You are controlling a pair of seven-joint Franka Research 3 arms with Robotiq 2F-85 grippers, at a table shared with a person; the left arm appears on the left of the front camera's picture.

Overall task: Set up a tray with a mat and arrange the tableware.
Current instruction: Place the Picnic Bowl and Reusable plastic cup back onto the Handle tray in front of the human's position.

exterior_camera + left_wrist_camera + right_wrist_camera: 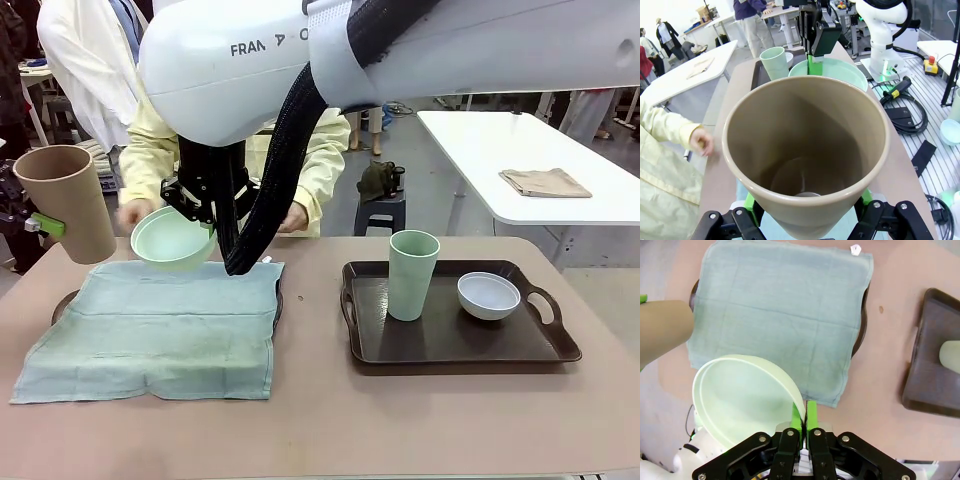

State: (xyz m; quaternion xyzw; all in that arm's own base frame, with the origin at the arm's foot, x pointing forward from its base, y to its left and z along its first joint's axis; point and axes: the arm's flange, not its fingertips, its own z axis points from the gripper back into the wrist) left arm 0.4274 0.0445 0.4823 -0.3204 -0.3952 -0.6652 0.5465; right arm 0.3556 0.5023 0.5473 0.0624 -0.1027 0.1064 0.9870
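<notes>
Above the far edge of the mat (pixel 150 325), the right gripper (pixel 804 415) pinches the rim of the tilted green bowl (pixel 172 240). Left of the mat, the left gripper (pixel 807 214) clasps the tan cup (pixel 65 200) with its jaws wide.

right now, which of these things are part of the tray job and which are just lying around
Job: tan cup, mint bowl, mint cup, white bowl, green mat over left tray, right tray.
Lying about: folded tan cloth on the far white table, black stool.
</notes>
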